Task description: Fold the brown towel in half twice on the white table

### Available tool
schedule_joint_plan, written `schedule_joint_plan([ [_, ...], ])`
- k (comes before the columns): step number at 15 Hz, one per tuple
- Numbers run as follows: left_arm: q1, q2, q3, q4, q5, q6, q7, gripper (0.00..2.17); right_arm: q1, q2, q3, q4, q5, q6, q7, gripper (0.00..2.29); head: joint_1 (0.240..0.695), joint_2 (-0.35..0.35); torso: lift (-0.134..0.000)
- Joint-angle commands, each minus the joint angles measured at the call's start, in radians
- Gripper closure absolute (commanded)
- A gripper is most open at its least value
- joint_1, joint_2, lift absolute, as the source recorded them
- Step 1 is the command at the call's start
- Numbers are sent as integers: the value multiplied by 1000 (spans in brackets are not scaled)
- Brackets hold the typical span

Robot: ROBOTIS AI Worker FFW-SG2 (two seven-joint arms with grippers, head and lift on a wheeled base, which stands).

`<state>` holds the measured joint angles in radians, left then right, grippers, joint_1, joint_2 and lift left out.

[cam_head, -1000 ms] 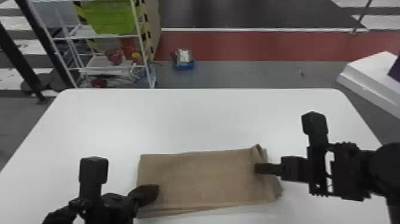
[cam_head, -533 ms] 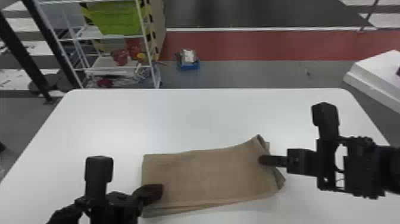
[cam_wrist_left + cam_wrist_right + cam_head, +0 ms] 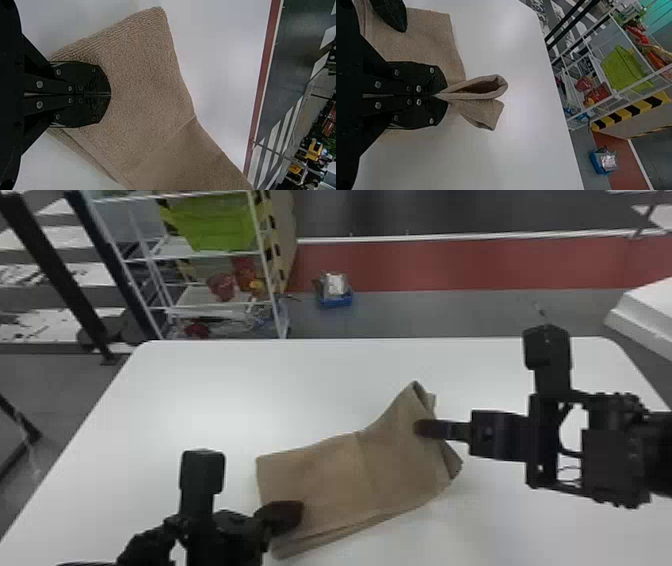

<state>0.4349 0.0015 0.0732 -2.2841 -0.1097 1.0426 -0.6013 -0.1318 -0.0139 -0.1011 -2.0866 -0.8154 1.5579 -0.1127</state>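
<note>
My R gripper (image 3: 440,95) has the R end of the brown towel (image 3: 340,480) pinched tight btwn its fingertips, w/ a loop of cloth standing out past them; my L gripper (image 3: 109,94) is closed too, tips together on top of the L end. Can't tell if any cloth is caught in the L one. Towel's on the white table (image 3: 200,390), near side, layered, R end angled away from me, crease running across the middle. Prob. the 2nd fold starting, 1st one looks done. To do it well: L tips press just enough to pin that end, no dragging, bc a sideways tug would skew the stack. R needs every layer in the pinch; if only the top ones are in, the lower ones will lag & the fold comes out crooked. Lift the R end a bit, then swing it toward the L end in a low arc, w/ the bend landing near that middle crease. L should slip out before the cloth comes down on it. Line up corners first, then lower, ease the R pinch open slowly & pat flat, esp. the puffed loop.
</note>
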Motion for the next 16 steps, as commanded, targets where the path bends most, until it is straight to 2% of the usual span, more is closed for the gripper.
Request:
schedule_joint_plan([
  [1, -4, -4, -18, 2, -7, 6, 1, 2067, -12, 15, 58, 2, 10, 14, -7, 1447, 695, 130, -124],
  [7, -19, -4, -30, 8, -7, 15, 3, 2067, -20, 15, 164, 10, 16, 14, -36, 1447, 695, 187, -124],
  [12, -21, -4, -42, 11, 5, 12, 0, 2067, -51, 15, 258, 92, 27, 14, -45, 1447, 695, 214, -124],
  [16, 16, -4, -7, -57, 42, 12, -23, 2067, -54, 15, 274, 102, 48, 14, -48, 1447, 695, 236, -124],
])
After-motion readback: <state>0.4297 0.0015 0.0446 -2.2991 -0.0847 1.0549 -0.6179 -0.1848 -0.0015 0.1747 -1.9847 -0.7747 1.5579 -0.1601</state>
